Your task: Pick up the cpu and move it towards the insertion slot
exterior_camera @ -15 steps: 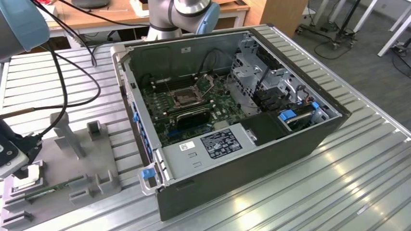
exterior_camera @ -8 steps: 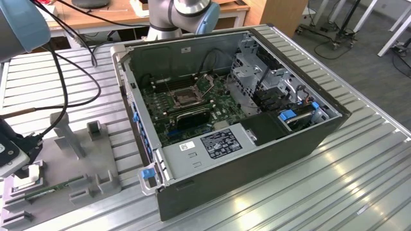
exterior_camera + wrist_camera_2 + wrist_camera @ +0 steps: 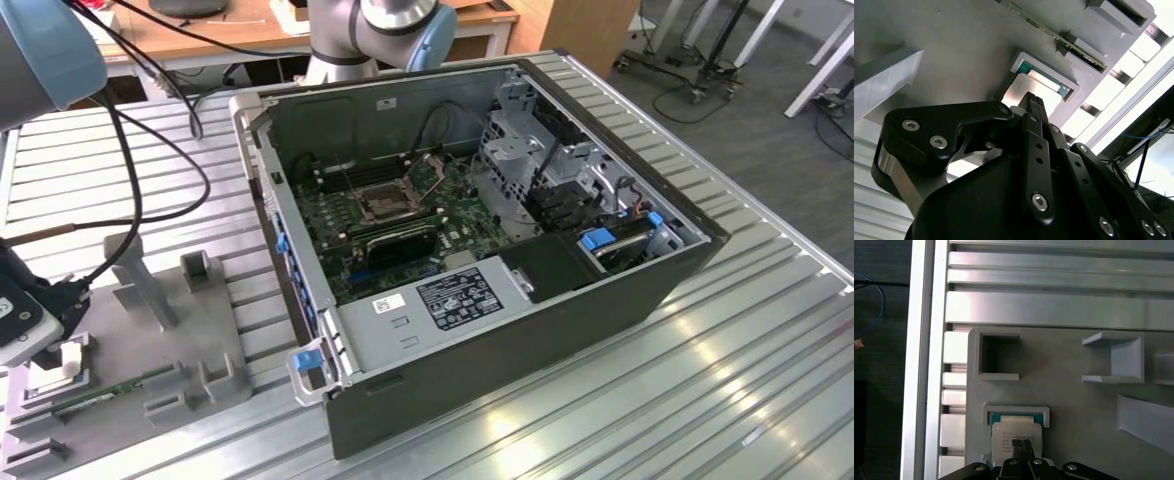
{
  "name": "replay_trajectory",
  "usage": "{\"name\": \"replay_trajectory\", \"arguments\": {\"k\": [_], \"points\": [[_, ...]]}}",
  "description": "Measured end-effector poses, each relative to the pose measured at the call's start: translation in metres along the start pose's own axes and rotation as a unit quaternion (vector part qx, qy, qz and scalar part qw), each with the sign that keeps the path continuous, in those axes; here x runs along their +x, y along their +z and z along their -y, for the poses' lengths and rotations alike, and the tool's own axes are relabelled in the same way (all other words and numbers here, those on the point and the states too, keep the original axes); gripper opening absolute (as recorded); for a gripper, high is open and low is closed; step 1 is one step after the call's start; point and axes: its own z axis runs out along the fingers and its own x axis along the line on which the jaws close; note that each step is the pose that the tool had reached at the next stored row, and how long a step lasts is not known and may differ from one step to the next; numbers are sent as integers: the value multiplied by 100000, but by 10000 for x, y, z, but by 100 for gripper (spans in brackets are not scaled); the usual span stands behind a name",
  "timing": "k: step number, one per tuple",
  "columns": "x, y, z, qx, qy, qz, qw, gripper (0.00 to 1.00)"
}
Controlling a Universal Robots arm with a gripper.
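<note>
Right now the gripper [image 3: 1032, 100] hangs over the cpu [image 3: 1016, 432], rimmed on 3 sides by a grey holder [image 3: 1016, 412]; its grip I cannot tell. The insertion slot [image 3: 387, 205] lies uncovered at the exterior view's centre.

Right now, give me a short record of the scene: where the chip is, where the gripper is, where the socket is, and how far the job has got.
cpu: lying in a framed pocket on the grey fixture plate
gripper: directly over the cpu, close to its top
insertion slot: on the motherboard inside the open computer case
progress: cpu in its pocket, far from the slot
</note>
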Motion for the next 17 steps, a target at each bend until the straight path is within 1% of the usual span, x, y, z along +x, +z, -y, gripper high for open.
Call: {"name": "replay_trajectory", "arguments": {"k": [14, 16, 17], "points": [[0, 2, -3, 4, 1, -3, 100000, 11], [0, 2, -4, 5, -1, -8, 100000, 11], [0, 3, -4, 2, 2, -5, 100000, 17]]}}
